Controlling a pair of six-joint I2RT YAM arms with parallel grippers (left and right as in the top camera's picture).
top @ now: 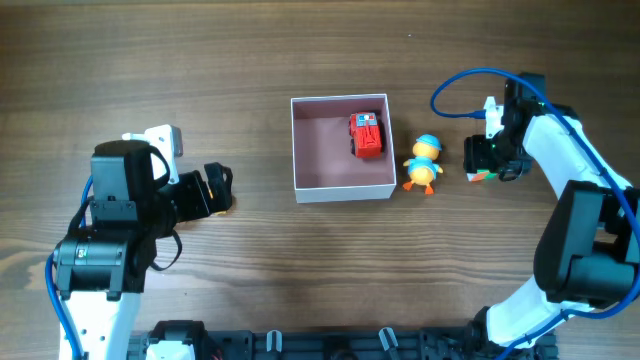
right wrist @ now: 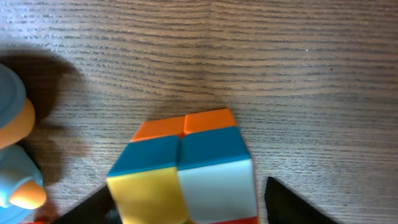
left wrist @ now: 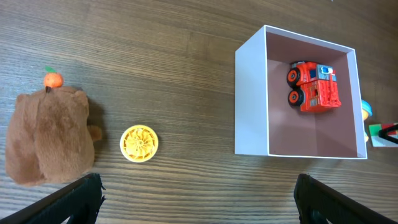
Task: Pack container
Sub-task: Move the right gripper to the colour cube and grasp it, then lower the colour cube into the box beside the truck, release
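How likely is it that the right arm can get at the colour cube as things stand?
Likely yes: the right claw hangs open over the cube, a finger on either side, nothing between; the duck stands apart to one side.

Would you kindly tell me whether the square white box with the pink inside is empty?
Not empty: the square white box holds one red toy truck; the rest of its pink floor is bare.
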